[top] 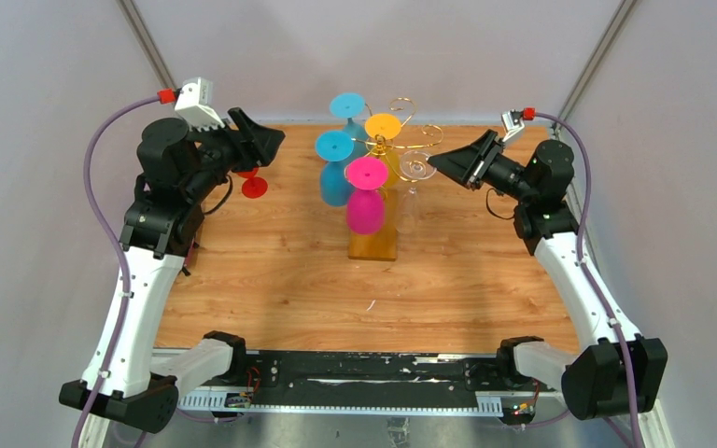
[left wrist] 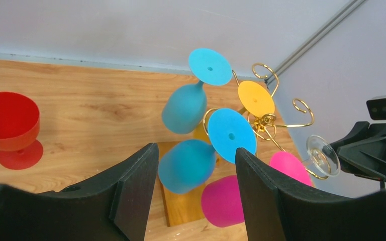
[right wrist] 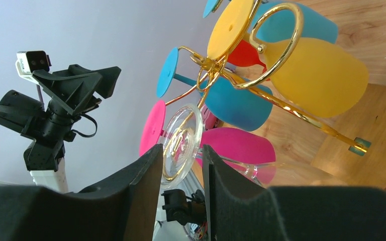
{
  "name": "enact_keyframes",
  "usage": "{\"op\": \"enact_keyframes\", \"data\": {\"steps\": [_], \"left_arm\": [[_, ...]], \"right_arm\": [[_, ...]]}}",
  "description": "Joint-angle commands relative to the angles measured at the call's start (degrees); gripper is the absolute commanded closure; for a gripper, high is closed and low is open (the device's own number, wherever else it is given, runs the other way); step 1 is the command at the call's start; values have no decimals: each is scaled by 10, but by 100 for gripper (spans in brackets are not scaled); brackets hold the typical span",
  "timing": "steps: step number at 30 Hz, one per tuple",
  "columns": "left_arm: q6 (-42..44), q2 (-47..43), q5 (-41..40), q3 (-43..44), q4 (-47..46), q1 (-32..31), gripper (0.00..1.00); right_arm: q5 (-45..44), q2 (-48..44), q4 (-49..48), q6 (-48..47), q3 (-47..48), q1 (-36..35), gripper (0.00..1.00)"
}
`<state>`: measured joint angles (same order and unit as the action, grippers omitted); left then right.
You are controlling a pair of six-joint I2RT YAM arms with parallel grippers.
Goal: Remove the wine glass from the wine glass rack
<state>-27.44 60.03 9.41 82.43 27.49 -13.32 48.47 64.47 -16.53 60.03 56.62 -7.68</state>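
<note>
The wine glass rack (top: 394,143) is gold wire on an amber base (top: 373,245) at the table's back middle. Hanging upside down on it are two blue glasses (top: 336,177), a yellow one (top: 384,126), a pink one (top: 366,207) and a clear wine glass (top: 416,168) on the right arm of the rack. My right gripper (top: 435,164) is partly open, and its fingertips (right wrist: 153,160) straddle the rim of the clear glass's foot (right wrist: 183,133). My left gripper (top: 274,140) is open and empty, left of the rack, facing the blue glasses (left wrist: 186,165).
A red glass (top: 253,185) stands upright on the table under the left gripper and also shows in the left wrist view (left wrist: 9,125). The rack's scroll arms (right wrist: 276,45) spread close around the right fingers. Grey walls rise behind the table.
</note>
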Motion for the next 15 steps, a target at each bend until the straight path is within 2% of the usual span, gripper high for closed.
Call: {"op": "enact_keyframes", "data": {"steps": [1,4,11,15], "left_arm": [[5,-5,-9,-9,-3,-3,37],[5,-6,-10,-9,-1,-3,37],[6,-9,-12,-7,2,-3,37],[6,-13,-12,-5,3,-3,36]], "right_arm": [[18,8,-14,14,19,-12,64],[18,12,-15,17,20,-15,73],[9,14,-6,20,22,-18,84],[4,6,5,20,22,-19,99]]}}
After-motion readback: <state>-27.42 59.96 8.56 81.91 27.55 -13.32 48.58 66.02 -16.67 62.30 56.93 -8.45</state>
